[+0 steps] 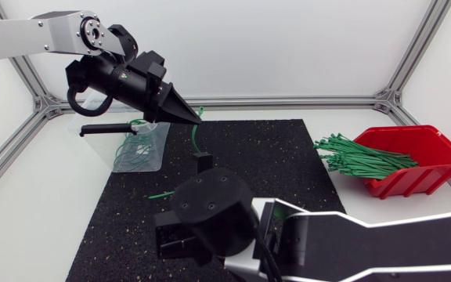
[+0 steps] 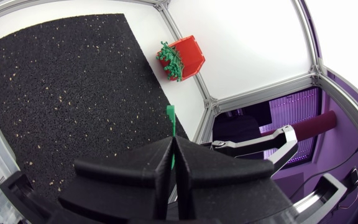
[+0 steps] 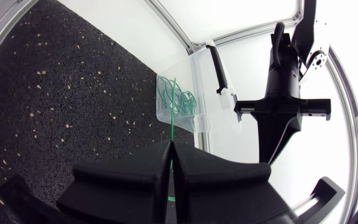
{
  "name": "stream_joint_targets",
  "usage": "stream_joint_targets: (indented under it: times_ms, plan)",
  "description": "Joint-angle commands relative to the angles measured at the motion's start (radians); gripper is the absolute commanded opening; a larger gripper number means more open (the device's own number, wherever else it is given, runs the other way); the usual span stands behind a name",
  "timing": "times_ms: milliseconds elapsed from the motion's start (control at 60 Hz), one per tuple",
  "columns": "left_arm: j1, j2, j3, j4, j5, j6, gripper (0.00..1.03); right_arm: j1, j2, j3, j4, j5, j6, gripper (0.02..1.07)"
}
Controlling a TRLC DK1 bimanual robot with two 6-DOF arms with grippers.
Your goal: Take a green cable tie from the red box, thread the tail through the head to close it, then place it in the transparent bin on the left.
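**Left side.** The transparent bin point(image 1: 153, 160) sits at the left edge of the black mat point(image 1: 288, 157), with looped ties point(image 1: 131, 149) inside. My left gripper point(image 1: 193, 118) hangs just right of the bin, above the mat's far edge. In its own wrist view the fingers are pressed together, with a short green end showing ahead of them.

**Centre.** The green cable tie point(image 1: 193, 137) is off the table. It runs from those fingertips down to my right gripper point(image 1: 203, 162), which is clamped on its lower part. In the right wrist view, a thin strand rises ahead of the closed fingers. I cannot tell whether both grips hold one tie or two. The tail end of the held tie point(image 1: 160, 194) sticks out of my right fingertips above the mat.

**Step in hand (judged).** The step is threading.
- One grip should stay steady while the other feeds.
- The tail should be gripped near its tip so it does not flex.
- It should be lined up squarely with the head's slot before any push.

**Right side.** The red box point(image 1: 433, 137) and its bundle of ties point(image 1: 358, 157) are well apart from both grippers.

**Edges and room (judged).**
- The bin wall is close on the left.
- The frame rail point(image 1: 288, 102) bounds the far side.
- The widest room to move is to the right, over the mat.
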Motion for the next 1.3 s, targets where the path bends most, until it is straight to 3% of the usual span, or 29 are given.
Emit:
stream_joint_targets:
  times_ms: [0,233,283,367,433,533,733,867,950,1150,1283]
  plan:
    - [0.001,-0.031,-0.035,-0.014,0.012,0.029,0.04,-0.007,-0.027,-0.002,-0.035,0.013,0.098,0.07]
    - [-0.002,-0.046,-0.052,-0.01,0.01,0.03,0.04,-0.014,-0.101,-0.049,-0.082,-0.074,0.213,0.07]
    - [-0.002,-0.049,-0.055,-0.01,0.009,0.03,0.04,-0.031,-0.117,-0.053,-0.092,-0.138,0.278,0.07]
    - [-0.003,-0.058,-0.061,-0.01,0.007,0.03,0.04,-0.056,-0.144,-0.059,-0.144,-0.163,0.319,0.07]
    - [-0.006,-0.063,-0.069,-0.008,0.007,0.03,0.04,-0.074,-0.171,-0.031,-0.265,-0.207,0.391,0.07]
    - [-0.011,-0.088,-0.087,0.007,0.007,0.03,0.04,-0.092,-0.208,-0.031,-0.297,-0.223,0.43,0.07]
    - [-0.039,-0.16,-0.172,0.081,0.005,0.027,0.04,-0.169,-0.21,0.04,-0.466,-0.385,0.545,0.07]
    - [-0.045,-0.23,-0.256,0.167,-0.001,0.015,0.04,-0.186,-0.203,0.081,-0.549,-0.473,0.598,0.07]
    - [-0.045,-0.278,-0.311,0.236,-0.01,-0.007,0.04,-0.177,-0.213,0.089,-0.563,-0.479,0.612,0.07]
    - [-0.046,-0.358,-0.432,0.381,-0.093,-0.013,0.04,-0.184,-0.214,0.142,-0.641,-0.559,0.664,0.07]
    - [-0.029,-0.465,-0.567,0.598,-0.148,-0.074,0.04,-0.209,-0.208,0.178,-0.687,-0.643,0.701,0.07]
